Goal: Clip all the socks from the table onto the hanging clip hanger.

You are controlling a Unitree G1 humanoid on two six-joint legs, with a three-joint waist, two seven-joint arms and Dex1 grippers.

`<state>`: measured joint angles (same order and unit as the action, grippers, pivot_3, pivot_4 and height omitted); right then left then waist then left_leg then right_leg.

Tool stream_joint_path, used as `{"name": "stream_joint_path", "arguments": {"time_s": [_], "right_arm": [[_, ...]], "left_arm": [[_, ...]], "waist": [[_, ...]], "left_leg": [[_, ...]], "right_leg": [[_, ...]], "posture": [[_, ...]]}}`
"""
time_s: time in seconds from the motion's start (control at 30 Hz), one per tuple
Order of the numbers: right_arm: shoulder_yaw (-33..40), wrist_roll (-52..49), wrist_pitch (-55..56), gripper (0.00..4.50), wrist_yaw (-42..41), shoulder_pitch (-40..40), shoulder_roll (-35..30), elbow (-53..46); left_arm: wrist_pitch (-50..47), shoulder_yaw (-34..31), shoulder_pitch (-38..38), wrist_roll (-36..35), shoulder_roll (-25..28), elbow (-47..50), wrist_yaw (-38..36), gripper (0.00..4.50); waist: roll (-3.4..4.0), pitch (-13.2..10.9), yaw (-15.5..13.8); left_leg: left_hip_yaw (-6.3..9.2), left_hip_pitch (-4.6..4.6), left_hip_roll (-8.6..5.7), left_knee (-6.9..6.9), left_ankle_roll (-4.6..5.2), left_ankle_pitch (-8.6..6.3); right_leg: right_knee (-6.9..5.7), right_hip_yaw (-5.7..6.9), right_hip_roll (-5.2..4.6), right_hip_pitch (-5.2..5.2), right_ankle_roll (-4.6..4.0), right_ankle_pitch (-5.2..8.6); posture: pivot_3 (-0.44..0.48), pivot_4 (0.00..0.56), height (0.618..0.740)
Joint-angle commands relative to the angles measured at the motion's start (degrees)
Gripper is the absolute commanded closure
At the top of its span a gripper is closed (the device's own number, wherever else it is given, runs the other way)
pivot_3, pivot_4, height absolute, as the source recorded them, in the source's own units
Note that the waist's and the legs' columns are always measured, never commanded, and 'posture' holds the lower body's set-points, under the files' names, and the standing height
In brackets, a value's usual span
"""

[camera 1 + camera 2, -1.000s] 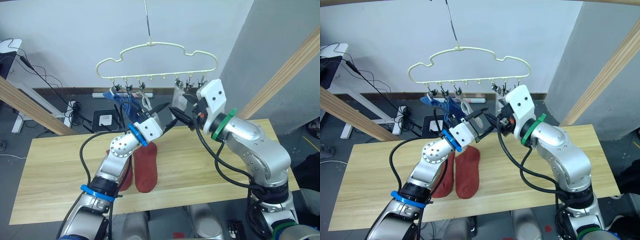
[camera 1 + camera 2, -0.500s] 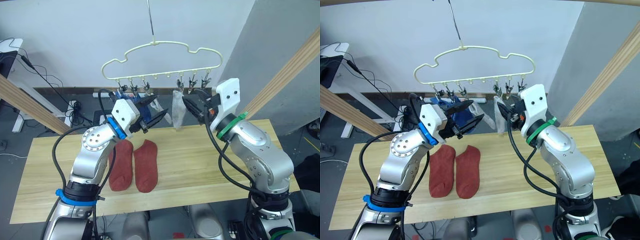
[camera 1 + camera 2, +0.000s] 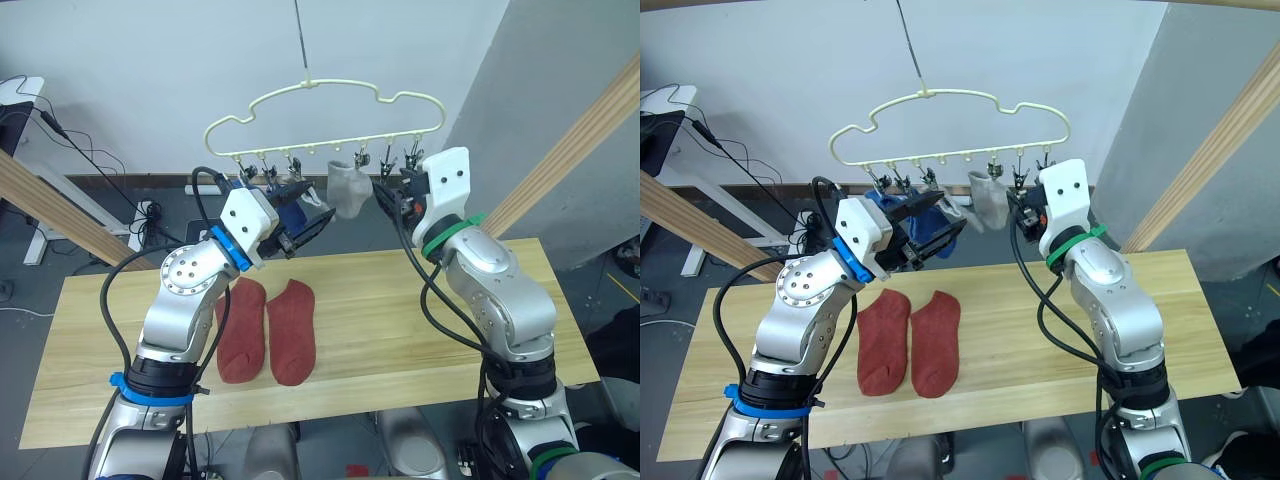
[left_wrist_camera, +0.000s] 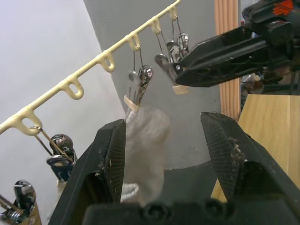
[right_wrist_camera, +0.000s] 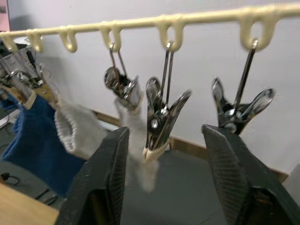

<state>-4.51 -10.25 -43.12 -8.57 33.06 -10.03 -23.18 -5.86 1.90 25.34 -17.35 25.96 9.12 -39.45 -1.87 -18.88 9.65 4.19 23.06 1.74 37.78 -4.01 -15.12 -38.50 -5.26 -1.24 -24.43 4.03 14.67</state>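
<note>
Pincers left (image 3: 318, 222) and right (image 3: 385, 197) gape empty flanking the clipped grey sock (image 3: 349, 188) under the clip hanger (image 3: 320, 110).

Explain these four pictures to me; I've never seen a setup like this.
This is a humanoid robot with two arms. Two pictures come from cameras in its head, looking down over the arms; the other two come from a camera on each wrist. A cream clip hanger hangs above a wooden table. Two rust-red socks lie on the table. Blue socks and grey socks are clipped to the hanger. The left gripper and right gripper are both open and hold nothing, raised near the clips.
</note>
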Motion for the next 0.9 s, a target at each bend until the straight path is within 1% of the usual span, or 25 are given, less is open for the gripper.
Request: {"name": "stream_joint_path", "arguments": {"time_s": [0.03,0.6,0.9], "right_arm": [[0.05,0.51,1.97,2.49,0.09,1.01,0.52,-0.75],[-1.32,4.75,7.05,2.49,0.71,5.15,2.22,7.72],[-2.29,5.77,8.47,2.49,0.08,5.69,3.53,8.98]], "left_arm": [[0.87,-0.2,0.69,0.48,-0.31,1.26,-0.05,1.72],[1.67,0.08,0.46,2.43,-0.94,0.45,-0.41,1.72],[2.13,0.19,0.25,3.07,-1.1,0.24,-0.6,1.72]], "waist": [[0.0,0.0,-0.02],[0.0,0.0,-0.02],[0.0,0.0,-0.02]], "left_leg": [[0.0,0.0,0.0,0.0,0.0,0.0],[-0.01,0.0,0.0,0.0,0.0,0.0],[-0.01,0.0,0.0,0.0,0.0,0.0]], "right_leg": [[0.0,0.0,0.0,0.0,0.0,0.0],[-0.01,-0.02,0.0,0.0,-0.01,-0.01],[-0.02,-0.02,-0.01,0.0,-0.01,-0.01]], "posture": [[-0.215,0.307,0.733],[-0.209,0.302,0.733],[-0.209,0.302,0.733]]}}
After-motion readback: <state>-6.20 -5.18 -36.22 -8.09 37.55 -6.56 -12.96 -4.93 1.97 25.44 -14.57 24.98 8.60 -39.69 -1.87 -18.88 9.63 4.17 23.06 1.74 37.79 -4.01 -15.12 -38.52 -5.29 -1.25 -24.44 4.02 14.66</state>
